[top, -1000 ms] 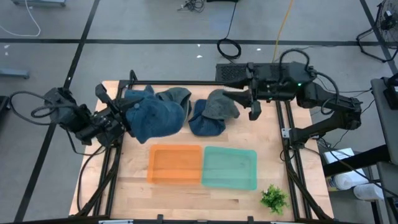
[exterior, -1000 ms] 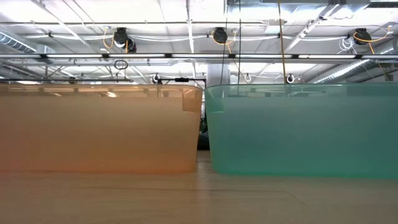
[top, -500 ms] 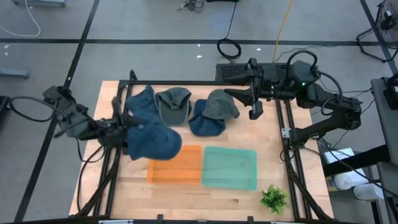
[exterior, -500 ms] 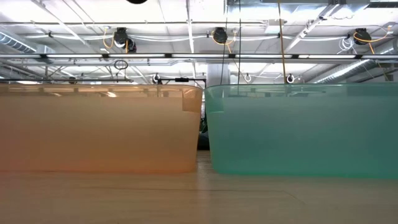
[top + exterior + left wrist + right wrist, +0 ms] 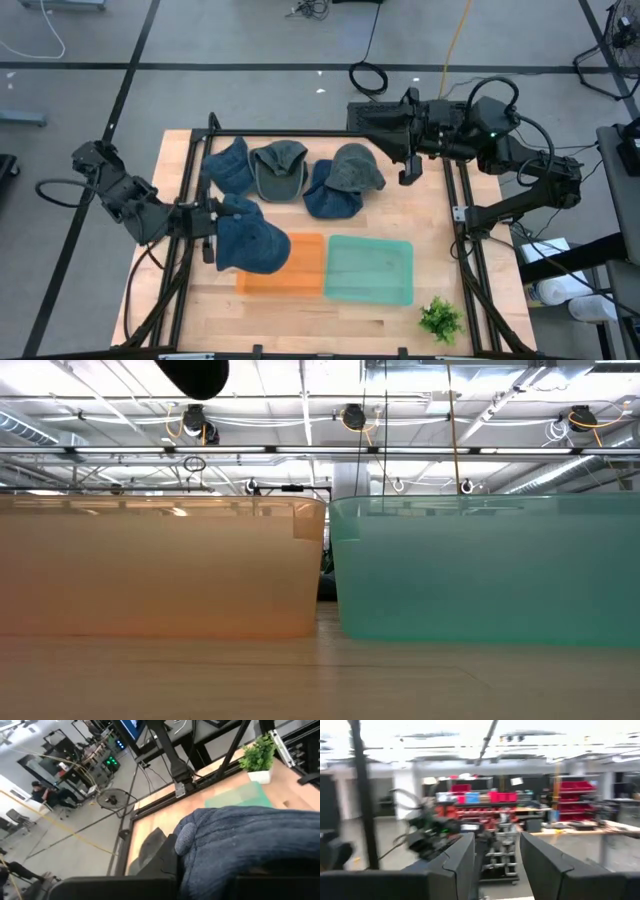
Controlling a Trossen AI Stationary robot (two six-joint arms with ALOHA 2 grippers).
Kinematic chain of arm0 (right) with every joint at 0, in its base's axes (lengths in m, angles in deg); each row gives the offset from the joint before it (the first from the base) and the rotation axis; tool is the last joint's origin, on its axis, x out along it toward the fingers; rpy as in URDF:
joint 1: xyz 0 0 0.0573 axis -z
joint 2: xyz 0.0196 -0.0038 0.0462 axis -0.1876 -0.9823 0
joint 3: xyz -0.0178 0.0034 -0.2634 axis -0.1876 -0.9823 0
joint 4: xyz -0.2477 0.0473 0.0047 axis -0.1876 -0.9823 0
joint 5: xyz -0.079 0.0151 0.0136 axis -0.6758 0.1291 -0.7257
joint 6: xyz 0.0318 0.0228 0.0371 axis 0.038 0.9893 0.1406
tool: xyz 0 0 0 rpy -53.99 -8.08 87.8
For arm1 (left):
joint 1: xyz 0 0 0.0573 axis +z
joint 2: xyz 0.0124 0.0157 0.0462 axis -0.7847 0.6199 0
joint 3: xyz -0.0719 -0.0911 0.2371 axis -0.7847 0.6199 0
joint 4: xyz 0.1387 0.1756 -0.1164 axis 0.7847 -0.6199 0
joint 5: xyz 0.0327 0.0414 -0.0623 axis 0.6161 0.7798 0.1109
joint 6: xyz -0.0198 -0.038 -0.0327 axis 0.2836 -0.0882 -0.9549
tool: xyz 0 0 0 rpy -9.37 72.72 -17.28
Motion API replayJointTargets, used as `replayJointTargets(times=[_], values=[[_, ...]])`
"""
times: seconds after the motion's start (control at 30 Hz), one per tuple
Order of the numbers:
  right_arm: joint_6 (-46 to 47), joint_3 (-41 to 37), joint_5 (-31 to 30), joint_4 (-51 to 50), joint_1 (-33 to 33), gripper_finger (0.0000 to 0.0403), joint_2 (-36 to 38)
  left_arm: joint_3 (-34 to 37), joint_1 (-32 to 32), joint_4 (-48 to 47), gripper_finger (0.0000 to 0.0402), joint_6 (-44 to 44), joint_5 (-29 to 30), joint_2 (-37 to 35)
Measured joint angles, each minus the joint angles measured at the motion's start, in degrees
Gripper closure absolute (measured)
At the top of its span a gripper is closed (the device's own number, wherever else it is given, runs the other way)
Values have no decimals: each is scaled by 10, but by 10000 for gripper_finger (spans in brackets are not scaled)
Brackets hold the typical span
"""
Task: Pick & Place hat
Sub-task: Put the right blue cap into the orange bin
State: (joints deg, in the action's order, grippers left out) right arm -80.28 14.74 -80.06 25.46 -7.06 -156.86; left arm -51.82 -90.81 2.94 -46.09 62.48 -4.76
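Observation:
A dark blue knit hat (image 5: 252,245) hangs over the left end of the orange bin (image 5: 295,268), with my left gripper (image 5: 207,226) shut on it. In the left wrist view the same blue hat (image 5: 240,845) fills the space between my left gripper's (image 5: 200,887) fingers. Several other hats lie at the far side of the table: a blue one (image 5: 228,165), a grey-green one (image 5: 280,168), another blue one (image 5: 330,198) and a grey one (image 5: 357,168). My right gripper (image 5: 385,140) is raised at the far right, open (image 5: 497,865) and holding nothing. My left gripper pinches the blue hat at its left edge (image 5: 220,230) between its two fingers. The fingers come in nearly level from the table's left. The hat bunches past them and hangs clear of the table, over the orange bin's left end. Its own cloth hides the exact spot.
A teal bin (image 5: 370,270) stands right of the orange bin at the table's middle; both fill the low view as the orange bin (image 5: 160,565) and the teal bin (image 5: 485,570). A small green plant (image 5: 440,318) stands at the near right corner. A black frame (image 5: 300,133) edges the table.
My left gripper has carried the blue hat off the far-left pile toward the near edge and downward, rolling its wrist. The hat now hangs over the orange bin's left end, and a dark shape has come into the top of the low view. My right gripper has tipped slightly upward.

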Motion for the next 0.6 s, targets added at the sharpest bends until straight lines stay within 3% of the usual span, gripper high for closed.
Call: replayJointTargets(times=[0.27, 0.6], values=[[33, 0, -9, 9, 0, 240, 0, 73, -15, 43, 397, -72, 0, 7], [29, 0, -9, 8, 0, 237, 0, 202, -17, 238, 397, -82, 17, 3]])
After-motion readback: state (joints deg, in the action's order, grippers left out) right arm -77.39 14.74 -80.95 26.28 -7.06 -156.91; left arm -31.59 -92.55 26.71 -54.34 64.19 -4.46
